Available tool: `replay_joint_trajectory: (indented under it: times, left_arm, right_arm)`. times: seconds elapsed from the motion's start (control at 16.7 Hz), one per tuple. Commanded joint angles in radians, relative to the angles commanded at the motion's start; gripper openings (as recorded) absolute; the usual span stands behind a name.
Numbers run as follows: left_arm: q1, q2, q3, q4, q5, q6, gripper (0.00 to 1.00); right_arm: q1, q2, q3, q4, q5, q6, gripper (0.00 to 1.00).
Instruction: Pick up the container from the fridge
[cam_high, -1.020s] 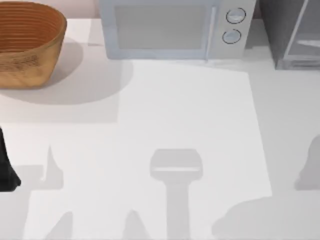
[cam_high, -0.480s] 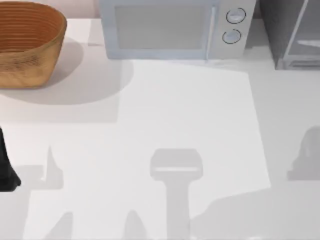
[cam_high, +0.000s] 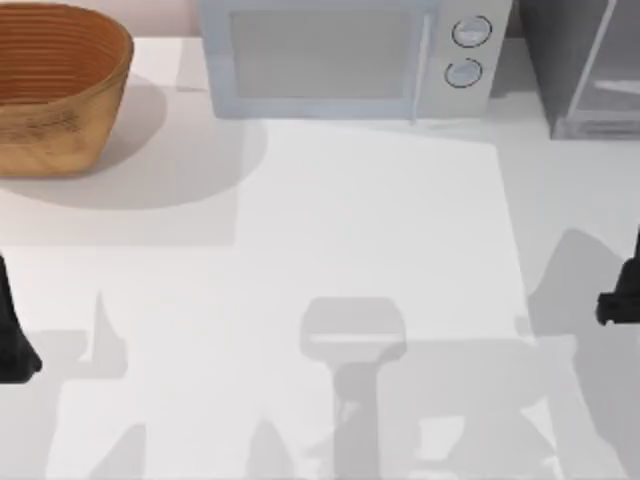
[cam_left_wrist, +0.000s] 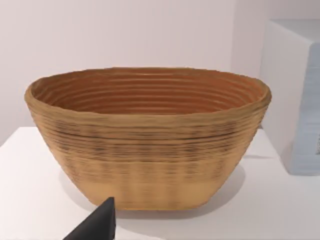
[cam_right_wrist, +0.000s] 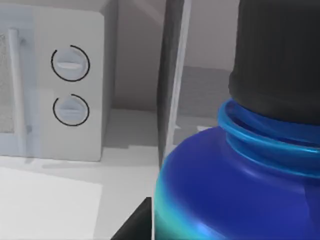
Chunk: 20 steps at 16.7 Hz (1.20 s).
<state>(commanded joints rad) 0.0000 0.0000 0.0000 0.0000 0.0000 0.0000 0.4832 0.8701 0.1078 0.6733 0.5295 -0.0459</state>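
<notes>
Right hand (cam_high: 620, 300) at 3 o'clock edge of surface (cam_high: 380, 220); finger state indeterminate. Container (cam_right_wrist: 240, 185) filled its wrist view, fridge (cam_high: 585, 65) beyond. Left arm parked at 9 o'clock

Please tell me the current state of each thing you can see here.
container: close before the right wrist camera, black cap on.
fridge: door ajar, at table's right rear.
microwave: door shut.
basket: upright, empty.
right gripper: at table's right edge.
left gripper: parked at left edge.
</notes>
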Motion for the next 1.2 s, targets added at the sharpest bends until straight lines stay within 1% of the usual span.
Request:
replay_joint_trajectory:
  times: [0.36,0.54,0.66,0.84,1.2]
  left_arm:
    - [0.0,0.0,0.0,0.0,0.0,0.0,1.0]
    - [0.0,0.0,0.0,0.0,0.0,0.0,1.0]
    - [0.0,0.0,0.0,0.0,0.0,0.0,1.0]
    - [0.0,0.0,0.0,0.0,0.0,0.0,1.0]
    - [0.0,0.0,0.0,0.0,0.0,0.0,1.0]
  right_arm:
    - [0.304,0.558,0.049,0.424,0.297,0.029,0.0]
    - [0.43,0.768,0.096,0.636,0.414,0.047,0.0]
    - [0.492,0.868,0.13,0.752,0.471,0.056,0.0]
    - [0.546,0.952,0.167,0.852,0.522,0.062,0.0]
    - [0.55,0.962,0.17,0.863,0.526,0.064,0.0]
